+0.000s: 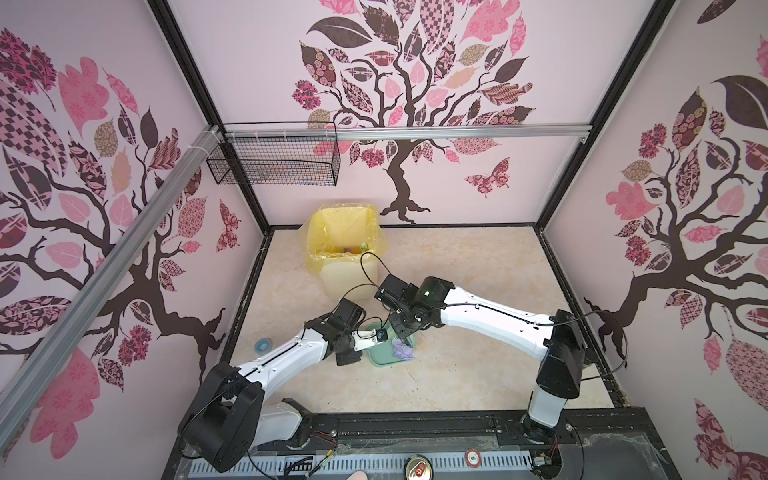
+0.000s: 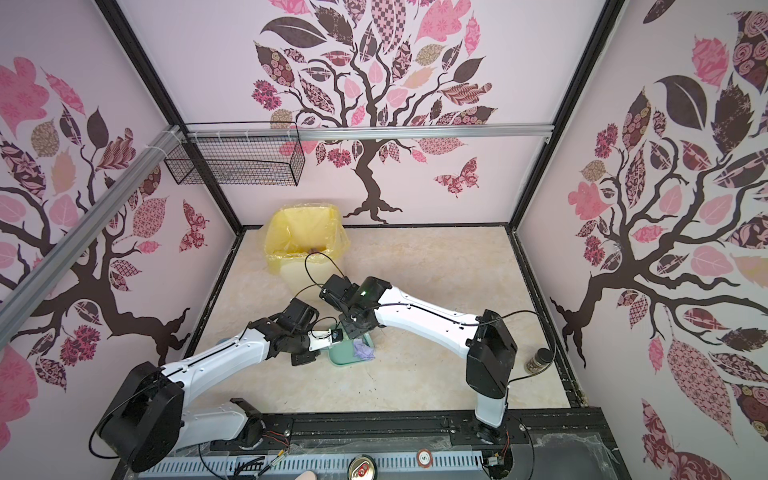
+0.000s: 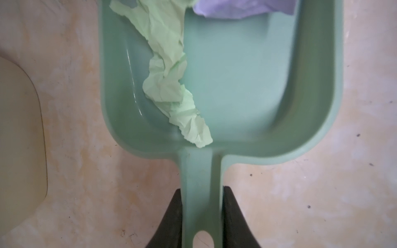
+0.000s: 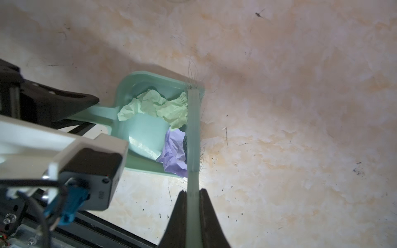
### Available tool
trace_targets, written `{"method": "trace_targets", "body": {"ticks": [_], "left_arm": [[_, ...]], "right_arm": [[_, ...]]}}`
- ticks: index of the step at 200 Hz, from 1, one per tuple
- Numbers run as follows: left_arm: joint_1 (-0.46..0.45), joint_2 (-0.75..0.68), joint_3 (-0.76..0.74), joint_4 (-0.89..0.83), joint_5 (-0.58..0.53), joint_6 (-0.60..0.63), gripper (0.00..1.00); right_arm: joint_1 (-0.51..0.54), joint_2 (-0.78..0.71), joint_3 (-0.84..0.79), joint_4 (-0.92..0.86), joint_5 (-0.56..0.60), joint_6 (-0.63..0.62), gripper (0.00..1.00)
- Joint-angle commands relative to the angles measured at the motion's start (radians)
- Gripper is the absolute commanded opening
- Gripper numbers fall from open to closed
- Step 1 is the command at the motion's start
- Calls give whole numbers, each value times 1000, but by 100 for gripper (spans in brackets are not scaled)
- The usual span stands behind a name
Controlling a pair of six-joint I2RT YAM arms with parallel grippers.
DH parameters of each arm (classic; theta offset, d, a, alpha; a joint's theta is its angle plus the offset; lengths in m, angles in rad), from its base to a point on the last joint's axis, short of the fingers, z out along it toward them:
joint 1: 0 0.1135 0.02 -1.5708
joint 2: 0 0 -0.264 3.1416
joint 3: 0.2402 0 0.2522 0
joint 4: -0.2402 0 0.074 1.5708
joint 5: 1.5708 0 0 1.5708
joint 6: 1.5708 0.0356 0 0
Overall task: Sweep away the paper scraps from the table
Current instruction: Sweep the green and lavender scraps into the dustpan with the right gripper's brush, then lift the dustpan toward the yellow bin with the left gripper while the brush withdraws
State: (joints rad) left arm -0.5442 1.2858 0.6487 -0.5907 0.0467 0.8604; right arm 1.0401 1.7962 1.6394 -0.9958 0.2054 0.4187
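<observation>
Paper scraps [image 3: 169,70] lie inside the teal dustpan [image 3: 311,90]. A long pale green wad runs along one side wall of the dustpan down to the root of its handle. A lilac wad [image 4: 174,150] sits at the dustpan's open mouth, touching the green one. The dustpan sits on the table [image 4: 300,107], the beige marbled surface showing all round it. The left gripper [image 3: 202,199] is clamped on the dustpan's handle, a black finger pressed against each side of it. The right gripper [image 4: 193,193] is closed tight on the thin handle of the teal brush [image 4: 193,128]. The head of the brush lies across the mouth of the dustpan, against the lilac wad, with a few stray bristles sticking out past the dustpan's far corner. In both top views the dustpan [image 1: 386,358] is partly hidden under the two wrists, and the lilac wad [image 1: 403,348] shows at its mouth. A yellow-lined bin [image 1: 345,232] stands near the dustpan, on its far side toward the back wall. A blue tape roll [image 1: 263,344] lies on the table to the left of the dustpan. In a top view a dark jar [image 2: 540,359] stands well apart from the dustpan on the right.
</observation>
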Motion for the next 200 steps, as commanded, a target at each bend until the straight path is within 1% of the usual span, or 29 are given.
{"method": "trace_targets", "body": {"ticks": [1, 10, 23, 48, 75, 94, 120, 136, 171, 200], "left_arm": [[-7, 23, 26, 12, 2, -17, 0], [-7, 26, 29, 11, 7, -17, 0], [-8, 26, 28, 8, 17, -19, 0], [-9, 11, 22, 2, 44, -28, 0], [-9, -9, 11, 4, 68, -40, 0], [-8, -21, 5, 4, 73, -42, 0], [-8, -38, 0, 0, 73, -37, 0], [-8, -63, 2, -18, 80, -32, 0], [-9, -160, 37, -101, 143, -36, 0], [-8, -220, 124, -254, 151, 2, 0]], "right_arm": [[8, -76, 31, 23, -60, -3, 0], [8, -96, 28, 39, -64, 4, 0], [8, -124, 27, 46, -41, 13, 0], [6, -188, 15, 47, 58, 35, 0], [6, -281, -47, 75, 154, 58, 0], [-13, -328, -75, 56, 187, 76, 0], [-27, -354, -102, -15, 258, 102, 0], [-37, -373, -133, -37, 279, 116, 0], [-78, -451, -230, -32, 278, 138, 0], [-119, -514, -305, -23, 269, 148, 0]]}}
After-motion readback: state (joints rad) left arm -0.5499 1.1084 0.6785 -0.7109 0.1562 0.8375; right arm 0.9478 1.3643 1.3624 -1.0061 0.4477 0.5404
